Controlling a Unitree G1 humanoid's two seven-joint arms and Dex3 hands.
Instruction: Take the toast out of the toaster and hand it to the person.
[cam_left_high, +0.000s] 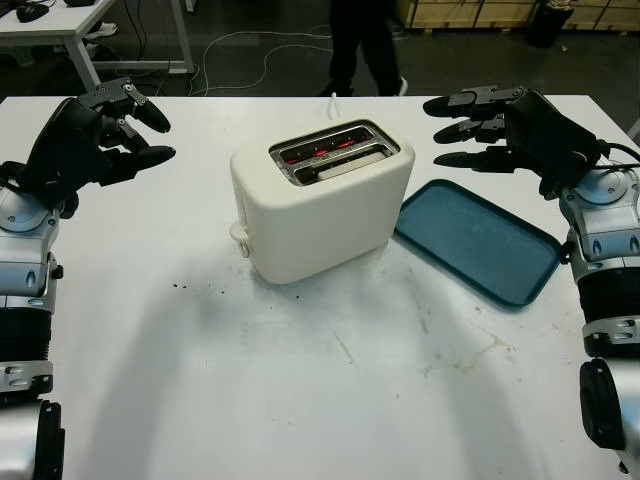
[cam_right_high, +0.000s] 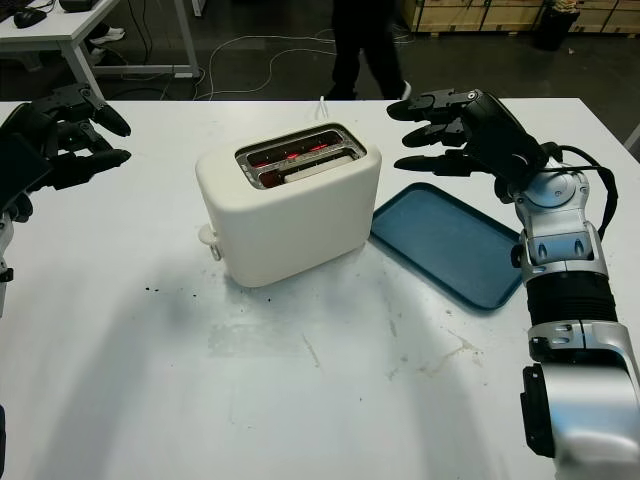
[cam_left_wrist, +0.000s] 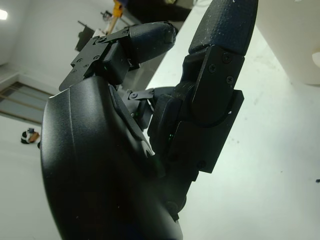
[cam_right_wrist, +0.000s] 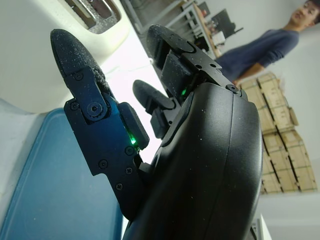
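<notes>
The white table carries everything, with a few dark crumbs and faint smears on its bare front part. Near its middle stands the cream toaster, turned at an angle, its lever knob facing the robot's left side. Its two slots glow red inside, and a pale slice of toast sits low in the nearer slot, barely rising to the rim. Just beside the toaster on the right lies a blue tray, flat on the table, one corner close to the toaster's base. The left hand hangs above the table well to the left of the toaster, released and grasping nothing, its fingers pointing toward the toaster without touching it. The right hand hovers above the far end of the tray, also released and holding nothing, its fingers stretched toward the toaster's top but apart from it. Beyond the far edge of the table a person in dark clothes stands on the floor.
</notes>
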